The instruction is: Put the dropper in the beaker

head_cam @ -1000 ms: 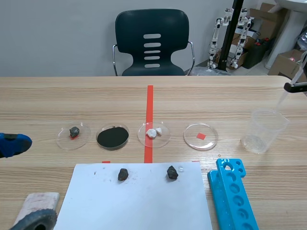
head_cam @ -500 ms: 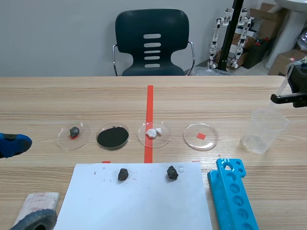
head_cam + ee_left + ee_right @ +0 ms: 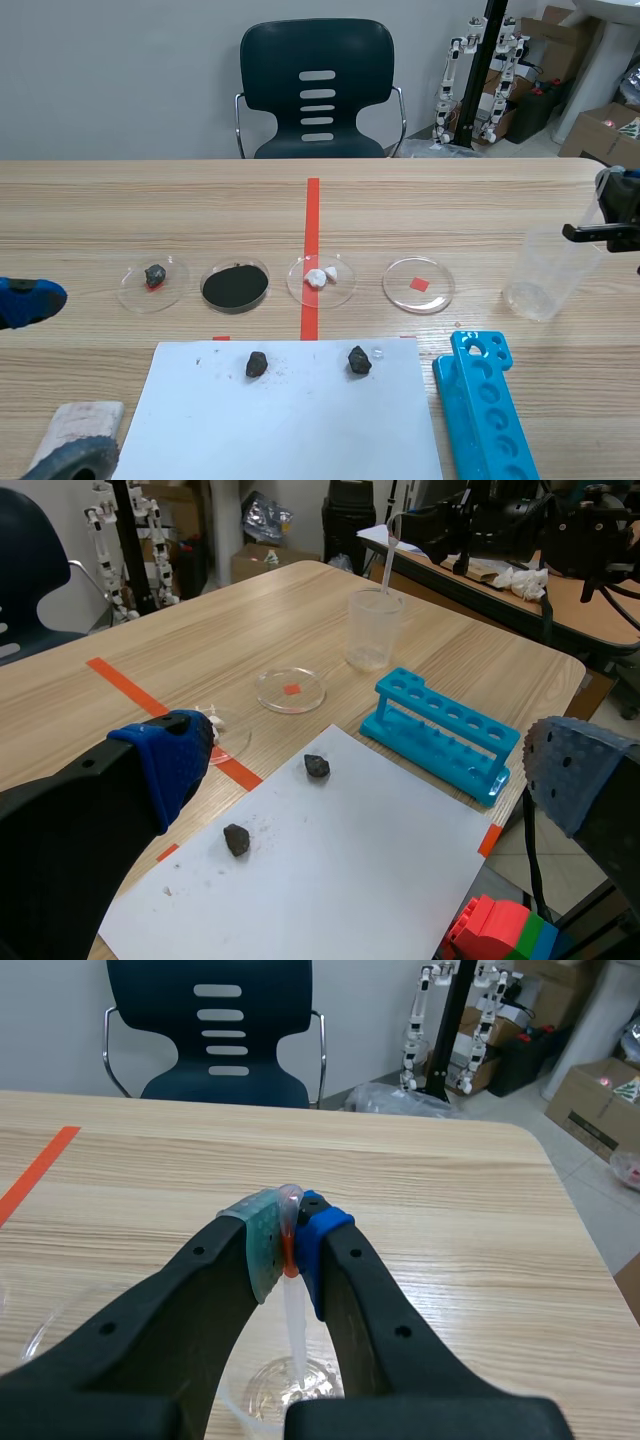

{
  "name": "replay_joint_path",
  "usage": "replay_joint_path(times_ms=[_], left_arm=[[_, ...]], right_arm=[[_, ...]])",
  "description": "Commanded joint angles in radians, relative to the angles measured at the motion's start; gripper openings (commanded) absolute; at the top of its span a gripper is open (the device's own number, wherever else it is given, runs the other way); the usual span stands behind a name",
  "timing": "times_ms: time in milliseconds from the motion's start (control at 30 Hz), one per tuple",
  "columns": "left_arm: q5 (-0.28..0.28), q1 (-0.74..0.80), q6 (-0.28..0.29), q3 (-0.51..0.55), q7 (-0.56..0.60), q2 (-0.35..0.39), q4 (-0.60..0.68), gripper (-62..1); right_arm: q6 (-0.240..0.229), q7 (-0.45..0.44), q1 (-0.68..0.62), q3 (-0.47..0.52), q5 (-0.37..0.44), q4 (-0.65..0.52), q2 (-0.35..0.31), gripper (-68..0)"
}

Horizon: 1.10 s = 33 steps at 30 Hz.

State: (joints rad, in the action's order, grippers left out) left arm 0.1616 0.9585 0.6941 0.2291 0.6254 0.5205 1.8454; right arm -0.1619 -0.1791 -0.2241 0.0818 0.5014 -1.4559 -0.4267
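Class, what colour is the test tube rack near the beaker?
Bright blue. The test tube rack shows best in the left wrist view.

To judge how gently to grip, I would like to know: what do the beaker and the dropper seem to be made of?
The beaker: probably clear plastic, slightly cloudy; the table shows through its wall. The dropper: likely soft translucent plastic, milky white; its top looks pinched flat in the right gripper.

Translucent dropper (image 3: 293,1332), tip inside clear beaker (image 3: 548,272)
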Motion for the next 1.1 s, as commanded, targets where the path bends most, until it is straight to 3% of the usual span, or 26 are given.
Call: replay_joint_path(times_ms=[0,367,700,1067], left_arm=[[0.014,0.007,0.002,-0.005,0.013,-0.005,0.011,1.4],[0.014,0.008,0.002,-0.005,0.013,-0.005,0.011,1.4],[0.013,0.007,0.002,-0.005,0.014,-0.005,0.011,1.4],[0.013,0.007,0.002,-0.005,0.014,-0.005,0.011,1.4]], right_arm=[[-0.013,-0.015,0.028,0.001,0.003,0.005,-0.013,-67.1],[-0.050,-0.033,0.089,0.001,0.000,0.118,-0.013,-67.1],[-0.072,-0.036,0.097,0.000,-0.001,0.131,-0.013,-67.0],[-0.072,-0.037,0.096,0.000,0.000,0.131,-0.013,-53.6]])
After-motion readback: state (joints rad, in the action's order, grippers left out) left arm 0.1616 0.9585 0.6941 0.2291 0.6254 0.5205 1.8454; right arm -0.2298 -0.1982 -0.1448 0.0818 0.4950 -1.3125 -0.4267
